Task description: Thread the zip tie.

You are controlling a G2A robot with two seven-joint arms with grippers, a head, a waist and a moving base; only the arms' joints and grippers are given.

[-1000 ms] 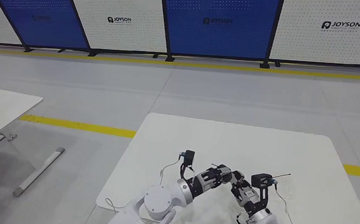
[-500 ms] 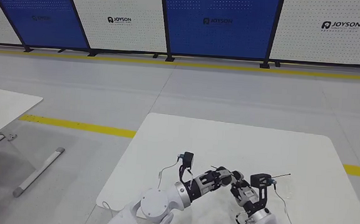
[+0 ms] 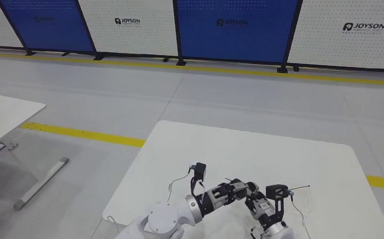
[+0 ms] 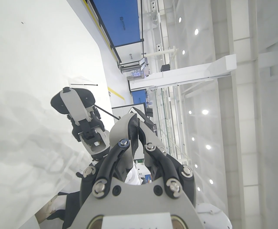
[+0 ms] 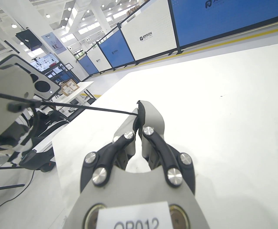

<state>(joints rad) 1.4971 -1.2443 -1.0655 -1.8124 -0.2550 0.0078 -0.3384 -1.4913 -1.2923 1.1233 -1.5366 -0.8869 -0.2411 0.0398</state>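
Barely anything is changed in the last second: the left arm (image 3: 196, 201) is pulled back slightly toward the robot. The zip tie (image 5: 86, 107) is kept stretched above the table (image 3: 257, 151), pinched in the closed jaws of the right gripper (image 5: 139, 118) and left gripper (image 4: 135, 122), so threading is probably still midway.

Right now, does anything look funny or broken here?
Nothing looks broken or spilled. The left tool and right tool pinch one black zip tie between them. A spare zip tie lies alone on the table, the only stray thing.
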